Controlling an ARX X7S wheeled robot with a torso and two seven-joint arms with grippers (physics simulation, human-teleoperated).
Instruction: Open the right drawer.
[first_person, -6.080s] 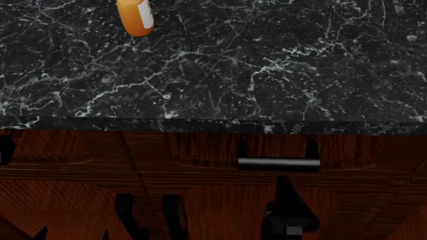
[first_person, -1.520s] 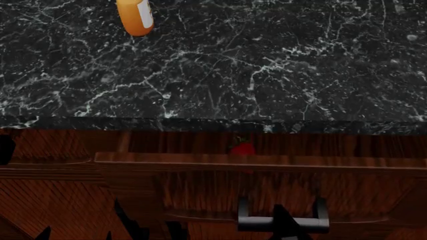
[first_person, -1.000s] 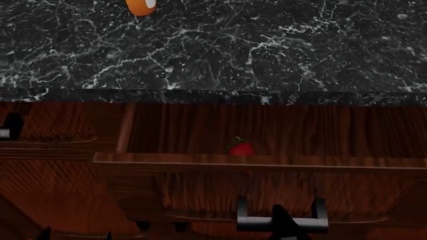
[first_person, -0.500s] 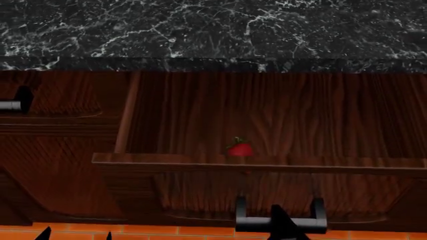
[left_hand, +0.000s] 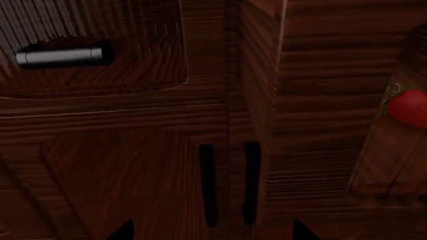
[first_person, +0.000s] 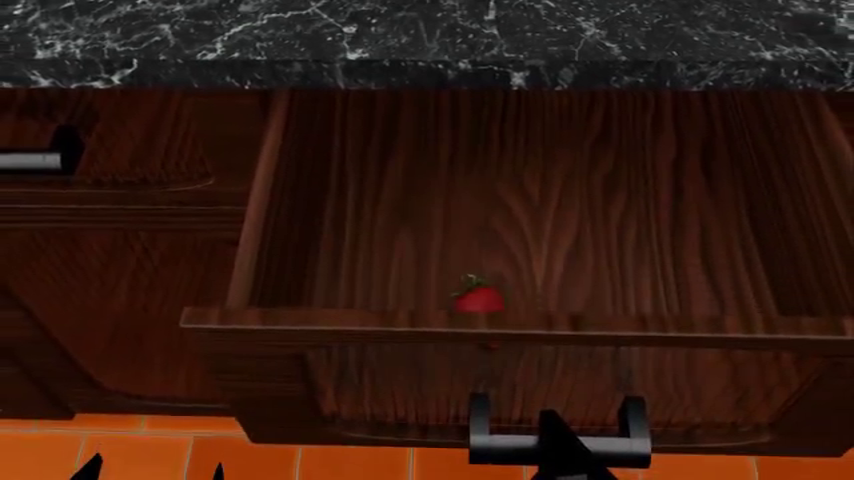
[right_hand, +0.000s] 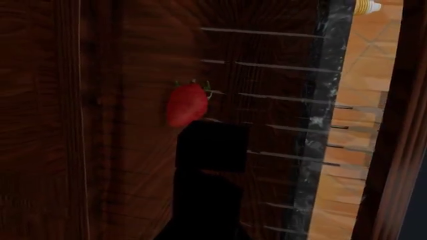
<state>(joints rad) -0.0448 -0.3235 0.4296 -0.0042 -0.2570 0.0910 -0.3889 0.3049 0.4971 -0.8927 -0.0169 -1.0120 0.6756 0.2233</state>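
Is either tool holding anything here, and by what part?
It cannot be told. A dark tip of the right tool overlaps the silver bar handle of the open right drawer; no closed grasp shows.

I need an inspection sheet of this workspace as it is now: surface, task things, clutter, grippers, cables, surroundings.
Surface: black marble countertop, bare where visible.
Task things: wide red-brown wooden right drawer pulled far out; silver bar handle at its front.
Clutter: one small red strawberry inside the drawer, near the front wall.
Grippers: right gripper at the handle, closure unclear; left gripper only dark tips, state unclear.
Cables: nothing seen.
Surroundings: closed left drawer with silver handle; orange tiled floor.
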